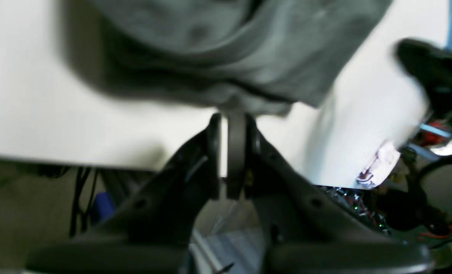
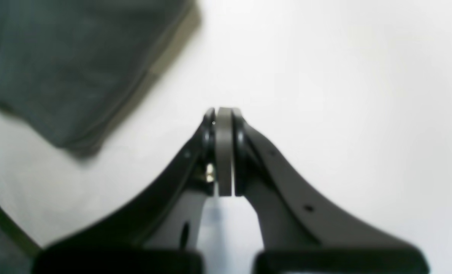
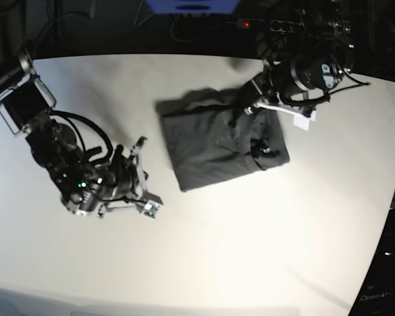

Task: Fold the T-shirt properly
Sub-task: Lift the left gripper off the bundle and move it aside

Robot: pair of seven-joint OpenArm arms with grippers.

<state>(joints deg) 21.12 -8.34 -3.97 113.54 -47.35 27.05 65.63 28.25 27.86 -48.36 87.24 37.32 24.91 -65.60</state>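
The dark grey T-shirt [image 3: 220, 138] lies on the white desk [image 3: 250, 243], folded into a rough rectangle with wrinkles. The left fingers [image 1: 231, 118] are closed together, and their tips touch the edge of the cloth just ahead of them; the blur hides whether any fabric is pinched between them. The right fingers [image 2: 223, 114] are also fully closed and hold nothing. They hover over bare desk, and the T-shirt is well apart, ahead and to their left.
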